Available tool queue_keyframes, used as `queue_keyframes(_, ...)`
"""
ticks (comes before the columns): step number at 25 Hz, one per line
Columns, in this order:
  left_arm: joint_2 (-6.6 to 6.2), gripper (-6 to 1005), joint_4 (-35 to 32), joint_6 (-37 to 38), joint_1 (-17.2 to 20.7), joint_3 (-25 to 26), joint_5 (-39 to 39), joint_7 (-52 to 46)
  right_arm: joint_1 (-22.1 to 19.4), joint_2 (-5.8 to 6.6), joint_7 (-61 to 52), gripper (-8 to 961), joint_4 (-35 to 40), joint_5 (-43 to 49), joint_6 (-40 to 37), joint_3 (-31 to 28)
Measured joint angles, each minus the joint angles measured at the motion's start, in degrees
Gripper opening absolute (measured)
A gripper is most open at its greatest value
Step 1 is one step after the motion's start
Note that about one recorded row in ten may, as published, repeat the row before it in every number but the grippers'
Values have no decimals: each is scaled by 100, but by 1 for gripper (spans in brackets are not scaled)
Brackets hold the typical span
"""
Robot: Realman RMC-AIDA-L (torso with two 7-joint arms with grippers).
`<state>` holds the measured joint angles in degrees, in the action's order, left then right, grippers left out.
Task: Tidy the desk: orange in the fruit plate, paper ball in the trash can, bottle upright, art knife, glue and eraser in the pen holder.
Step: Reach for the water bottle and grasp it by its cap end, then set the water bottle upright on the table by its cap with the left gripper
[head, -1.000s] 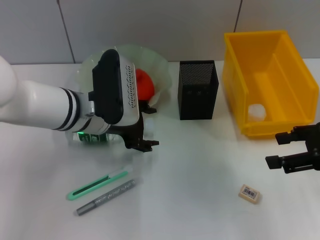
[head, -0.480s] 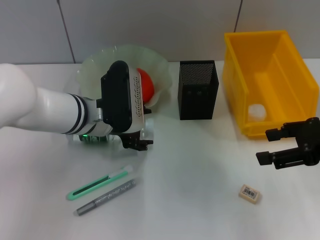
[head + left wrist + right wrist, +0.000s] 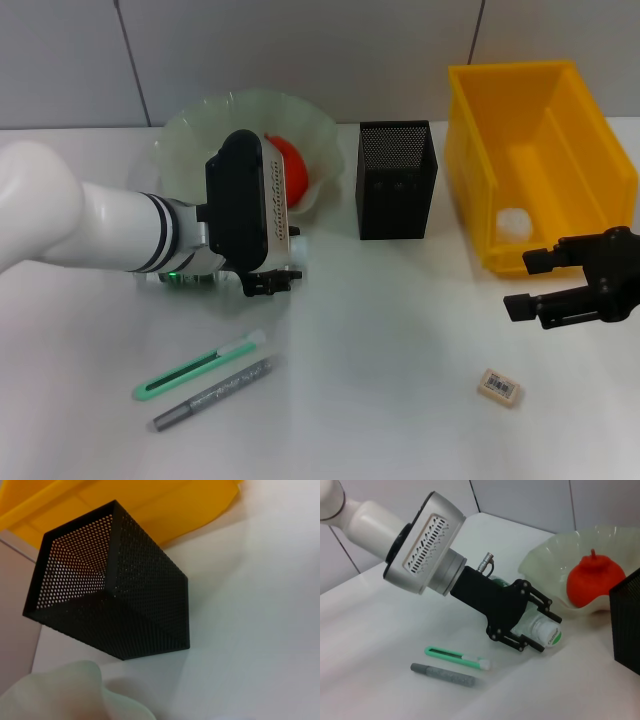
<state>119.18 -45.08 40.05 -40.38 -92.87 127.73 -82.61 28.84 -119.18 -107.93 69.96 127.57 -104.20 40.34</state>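
The bottle lies on its side on the desk, in front of the fruit plate. My left gripper is closing on it near the white cap; in the head view my arm hides all but a bit of green label. The orange sits in the plate. The art knife and the glue lie side by side at the front left. The eraser lies at the front right. My right gripper is open and empty above it. The paper ball lies in the trash can.
The pen holder stands between the fruit plate and the trash can, its inside not shown to the bottom. It fills the left wrist view, with the trash can behind it. A grey wall runs along the desk's back edge.
My left gripper has come down over the lying bottle and its fingers have drawn in around it. My right gripper has moved a little left and up, away from the front edge.
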Motion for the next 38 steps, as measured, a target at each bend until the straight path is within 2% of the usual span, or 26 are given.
queue_keyframes(2,1,492,8,-96,10,-84,-2,-8,18,0,0,810,-5,-7,3,0)
queue_keyframes(10,-1,454,3,-456,102,-270,-133,-4,42,12,-43,810,-19,-13,-13,0)
queue_keyframes(12,-2,445,-185,-492,256,-270,-224,-4,42,16,-44,810,-10,-13,-19,1)
queue_keyframes(15,-21,445,-835,-433,730,-254,-312,-77,44,17,-32,810,-6,-30,-26,-3)
queue_keyframes(17,-21,450,-835,-433,730,-254,-312,-77,49,18,-2,810,-9,-77,-31,-3)
queue_keyframes(18,-30,452,-1176,-371,986,-238,-320,-123,49,18,10,810,-4,-106,-37,-2)
queue_keyframes(19,-43,455,-2057,-260,1721,-209,-323,-211,51,18,21,810,1,-133,-42,1)
queue_keyframes(20,-43,457,-2057,-260,1721,-209,-323,-211,51,18,28,810,8,-152,-47,0)
queue_keyframes(23,-46,464,-3046,-212,2628,-174,-429,-294,56,18,46,810,19,-186,-52,1)
queue_keyframes(26,-59,471,-3366,-119,2972,20,-933,-309,60,17,90,810,21,-227,-54,1)
queue_keyframes(27,-59,474,-3366,-119,2972,20,-933,-309,61,16,103,810,21,-236,-54,0)
queue_keyframes(29,-62,479,-3454,366,3093,548,-1753,-320,72,13,117,810,13,-278,-53,1)
queue_keyframes(32,-61,486,-3404,915,3074,1043,-2320,-397,108,15,160,810,-44,-383,-25,0)
queue_keyframes(38,-76,501,-3102,1556,2885,1661,-2629,-732,165,18,196,810,-135,-401,-4,19)
